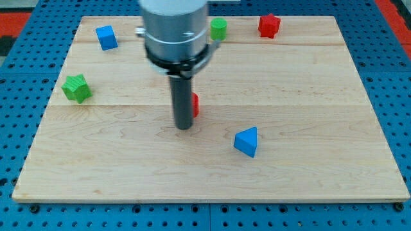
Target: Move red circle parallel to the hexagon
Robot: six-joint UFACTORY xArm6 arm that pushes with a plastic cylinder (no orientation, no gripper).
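Note:
My tip (183, 127) rests on the board near its middle. The red circle (195, 104) is mostly hidden behind the rod; only a red sliver shows at the rod's right side, touching or almost touching it. The green circle (219, 29) sits near the view's top, partly covered on its left by the arm's grey body (174, 29). The tip is well below the green circle and slightly to its left.
A red star-like block (269, 25) sits at the top right. A blue cube (106, 37) is at the top left. A green star-like block (77, 88) is at the left. A blue triangle (246, 141) lies right of and below the tip.

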